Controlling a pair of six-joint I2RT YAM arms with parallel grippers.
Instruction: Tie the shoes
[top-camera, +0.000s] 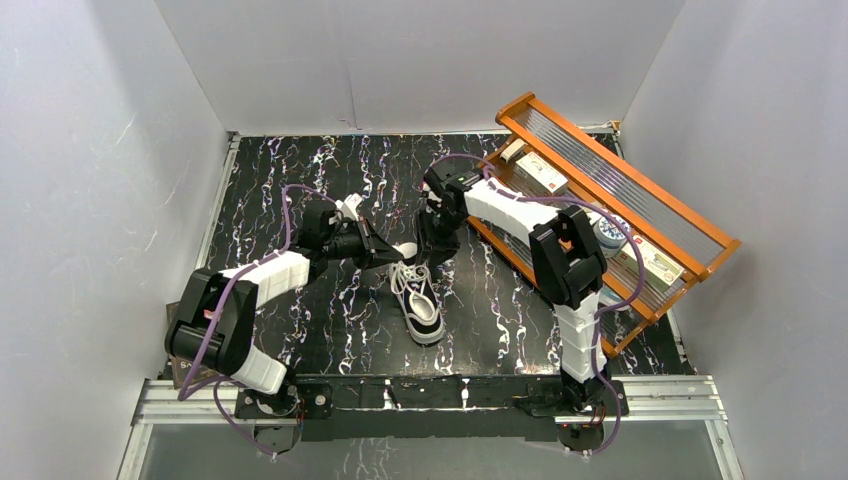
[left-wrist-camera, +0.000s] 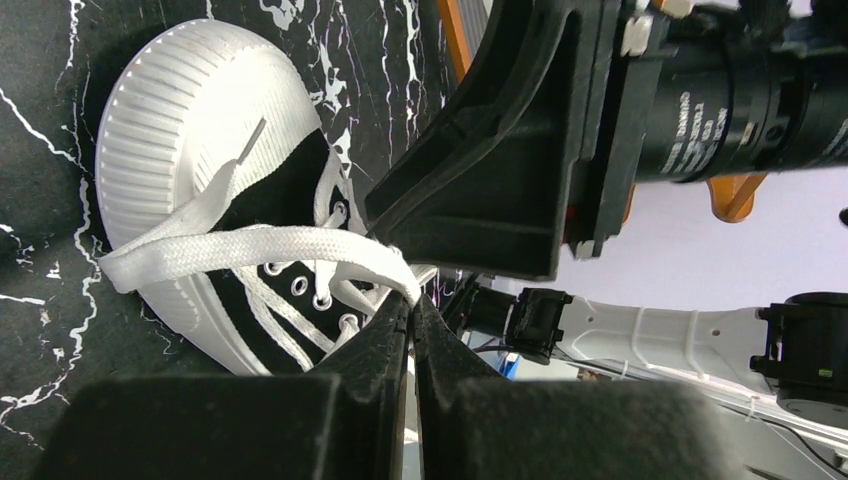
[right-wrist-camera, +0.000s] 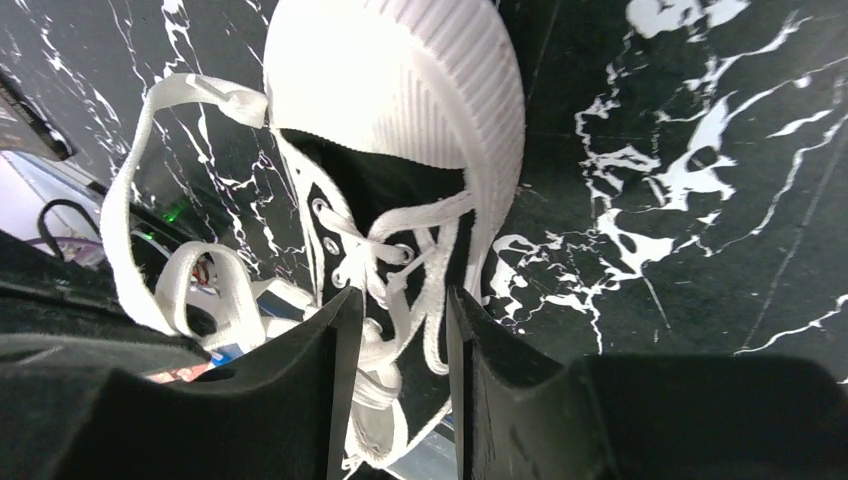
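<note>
The shoe (top-camera: 424, 308) is a small black sneaker with a white sole. It lies mid-table, toe toward the far edge. My left gripper (top-camera: 388, 256) hovers at the shoe's left. In the left wrist view it (left-wrist-camera: 412, 300) is shut on a white lace (left-wrist-camera: 250, 245), which hangs slack by the white toe cap (left-wrist-camera: 175, 110). My right gripper (top-camera: 436, 250) is over the shoe's far end. In the right wrist view it (right-wrist-camera: 400, 305) is open, its jaws either side of loose lace (right-wrist-camera: 432, 290) above the eyelets. Another lace loop (right-wrist-camera: 125, 220) hangs to the left.
A wooden rack (top-camera: 640, 190) with clear ribbed panels and small boxes lies tilted at the back right, close behind the right arm. White walls enclose the black marbled table (top-camera: 300, 180). The two grippers are very close together over the shoe.
</note>
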